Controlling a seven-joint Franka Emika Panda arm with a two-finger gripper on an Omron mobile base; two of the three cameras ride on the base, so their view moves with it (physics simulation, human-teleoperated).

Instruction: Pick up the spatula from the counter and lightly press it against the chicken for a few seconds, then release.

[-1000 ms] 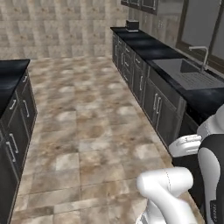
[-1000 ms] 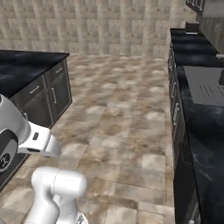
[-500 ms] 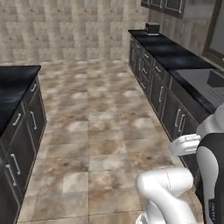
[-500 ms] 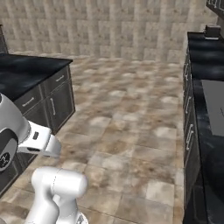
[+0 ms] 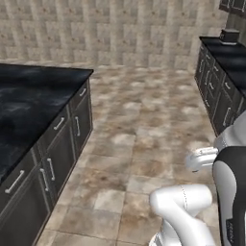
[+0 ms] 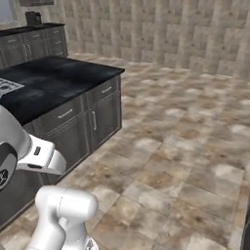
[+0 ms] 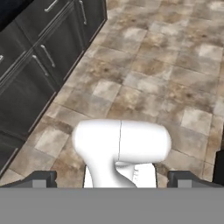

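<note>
Tiled floor [image 5: 144, 120] between dark island counter [image 5: 29, 101] and side cabinets [image 5: 216, 91]; fingers [image 7: 43, 178] spread wide, holding nothing.

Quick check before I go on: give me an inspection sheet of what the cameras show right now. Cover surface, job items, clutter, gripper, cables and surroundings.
Surface: black island counter to the robot's left; a pale patterned patch lies on it, too small to identify.
Job's things: nothing seen.
Clutter: small dark appliance on the right-hand counter; a dark item on a far counter, kind unclear.
Gripper: gripper open, tips wide apart, nothing between them, aimed down at the floor.
Cables: nothing seen.
Surroundings: tiled floor, tiled wall, dark cabinets with bar handles under the island.
</note>
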